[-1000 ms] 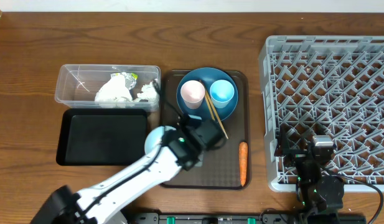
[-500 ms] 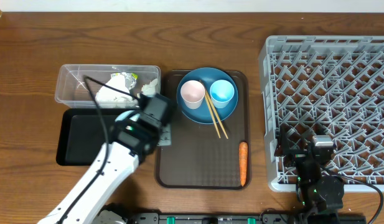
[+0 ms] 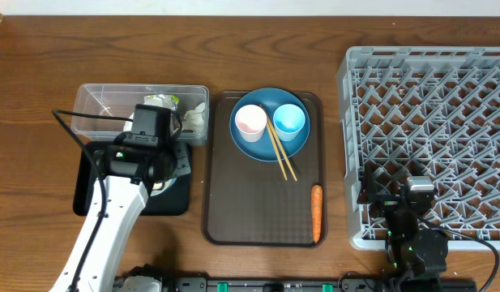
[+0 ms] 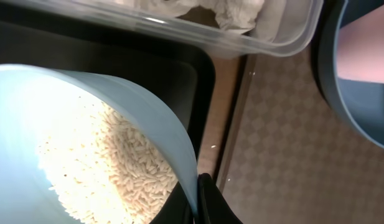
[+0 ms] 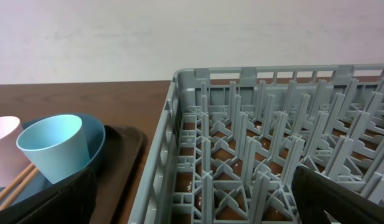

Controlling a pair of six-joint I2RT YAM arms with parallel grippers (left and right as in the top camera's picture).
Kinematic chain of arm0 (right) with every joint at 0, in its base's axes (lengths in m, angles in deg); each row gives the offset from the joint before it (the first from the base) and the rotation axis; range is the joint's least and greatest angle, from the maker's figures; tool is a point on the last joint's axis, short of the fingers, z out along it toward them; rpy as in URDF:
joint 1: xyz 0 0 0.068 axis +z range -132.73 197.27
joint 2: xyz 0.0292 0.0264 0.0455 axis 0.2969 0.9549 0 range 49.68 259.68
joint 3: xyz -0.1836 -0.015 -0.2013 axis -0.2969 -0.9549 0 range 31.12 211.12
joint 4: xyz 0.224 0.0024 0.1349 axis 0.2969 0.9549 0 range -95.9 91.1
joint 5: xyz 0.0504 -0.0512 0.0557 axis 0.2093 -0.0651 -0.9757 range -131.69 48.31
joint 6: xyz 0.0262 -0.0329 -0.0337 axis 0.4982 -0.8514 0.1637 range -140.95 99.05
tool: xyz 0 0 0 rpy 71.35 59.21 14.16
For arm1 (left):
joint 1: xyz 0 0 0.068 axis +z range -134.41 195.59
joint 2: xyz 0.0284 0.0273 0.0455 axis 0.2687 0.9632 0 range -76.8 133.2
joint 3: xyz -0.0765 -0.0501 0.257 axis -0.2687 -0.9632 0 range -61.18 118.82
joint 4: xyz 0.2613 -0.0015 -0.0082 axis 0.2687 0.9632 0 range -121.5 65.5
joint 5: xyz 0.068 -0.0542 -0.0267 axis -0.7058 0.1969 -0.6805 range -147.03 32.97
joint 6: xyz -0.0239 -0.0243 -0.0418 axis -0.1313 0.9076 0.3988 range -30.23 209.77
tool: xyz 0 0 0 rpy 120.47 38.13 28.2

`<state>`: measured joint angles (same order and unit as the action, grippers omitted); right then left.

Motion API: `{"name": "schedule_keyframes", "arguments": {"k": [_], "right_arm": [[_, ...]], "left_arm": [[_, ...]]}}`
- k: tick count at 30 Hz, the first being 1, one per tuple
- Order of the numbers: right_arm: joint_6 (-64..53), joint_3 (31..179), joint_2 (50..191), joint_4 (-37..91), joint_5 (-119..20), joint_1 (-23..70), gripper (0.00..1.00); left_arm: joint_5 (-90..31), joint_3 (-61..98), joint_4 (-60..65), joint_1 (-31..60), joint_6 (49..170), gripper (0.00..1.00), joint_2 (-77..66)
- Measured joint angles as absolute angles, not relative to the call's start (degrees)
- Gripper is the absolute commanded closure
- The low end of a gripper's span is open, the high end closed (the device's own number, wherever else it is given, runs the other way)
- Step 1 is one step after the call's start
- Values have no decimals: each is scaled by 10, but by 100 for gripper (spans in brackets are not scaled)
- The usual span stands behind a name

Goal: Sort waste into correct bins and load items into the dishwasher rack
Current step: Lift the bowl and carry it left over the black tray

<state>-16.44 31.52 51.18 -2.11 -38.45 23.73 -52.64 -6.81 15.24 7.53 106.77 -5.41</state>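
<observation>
Left gripper [image 4: 196, 198], jaws pinched shut on the thin smooth rim of the small light blue bowl [image 4: 86, 124], has swung off the brown serving tray [image 3: 258, 211] and now hangs over the shallow black tray [image 3: 91, 195] at its 9 o'clock. We see matte white rice grains [image 4: 117, 168] heaped inside the bowl. At the black tray's 12 o'clock, the clear tub [image 3: 96, 109] holds crumpled napkins [image 3: 193, 120]. Right gripper [image 5: 192, 196] rests spread wide at the grey pegged rack [image 3: 428, 105].
</observation>
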Motion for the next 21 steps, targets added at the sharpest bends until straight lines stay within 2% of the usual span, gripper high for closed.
{"name": "schedule_keyframes", "arguments": {"k": [21], "right_arm": [[-164,315,512,-21,-384,237,1]], "left_arm": [[-463,-195,33,76,1058,94,-53]]}}
